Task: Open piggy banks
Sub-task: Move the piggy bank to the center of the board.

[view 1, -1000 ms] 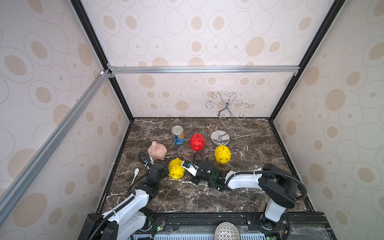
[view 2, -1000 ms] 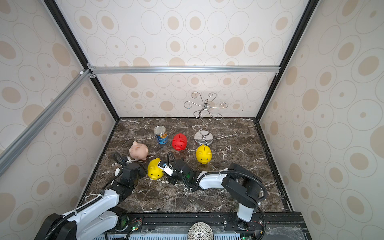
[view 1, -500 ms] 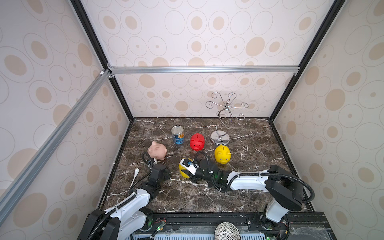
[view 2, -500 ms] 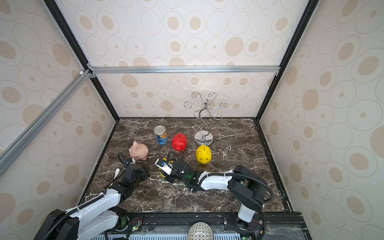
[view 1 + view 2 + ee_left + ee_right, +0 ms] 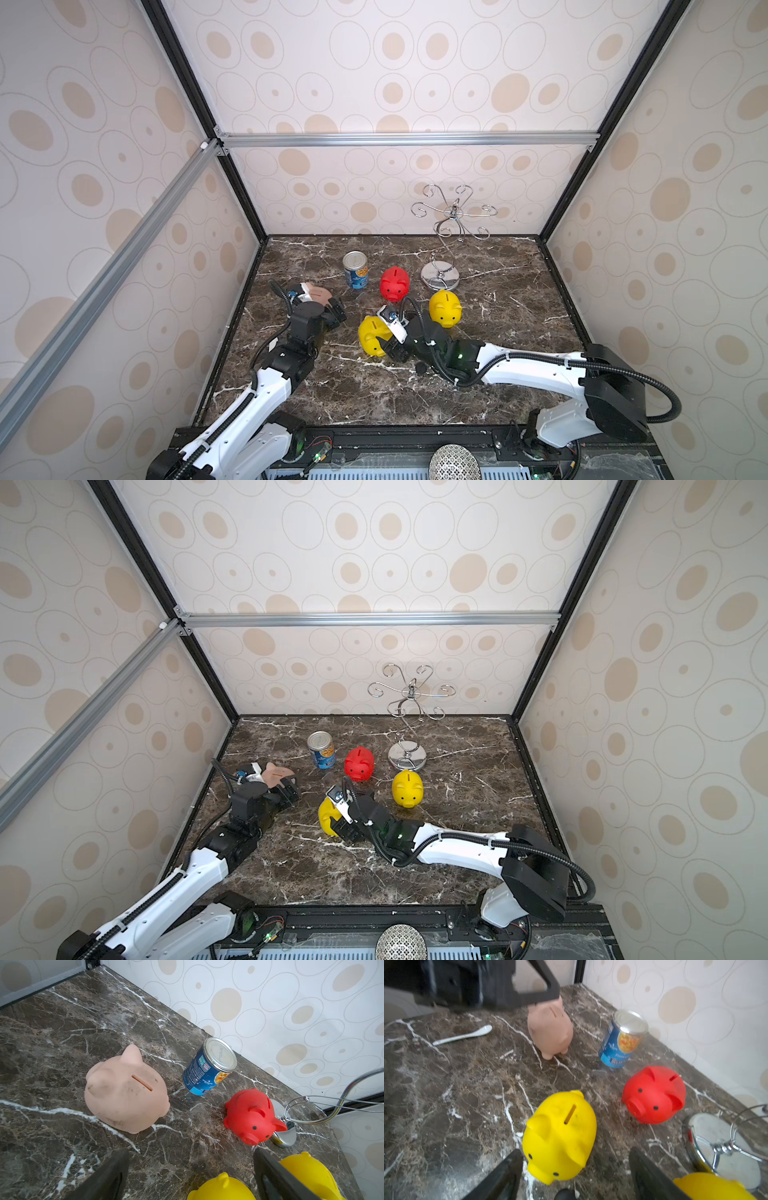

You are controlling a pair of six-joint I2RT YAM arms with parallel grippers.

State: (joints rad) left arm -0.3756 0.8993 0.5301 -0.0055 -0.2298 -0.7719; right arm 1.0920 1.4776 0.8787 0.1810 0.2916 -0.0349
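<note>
One black plug (image 5: 420,368) is lying loose under the right hand (image 5: 575,1150), so the yellow bank (image 5: 560,1134) just ahead of that spread, empty hand is likely opened. Left hand (image 5: 190,1149), also apart and empty, is facing the pink bank (image 5: 124,1088); three looking unopened.

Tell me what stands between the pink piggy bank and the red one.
A blue-labelled tin can stands upright there, touching neither the pink piggy bank nor the red piggy bank; the left wrist view shows it.
</note>
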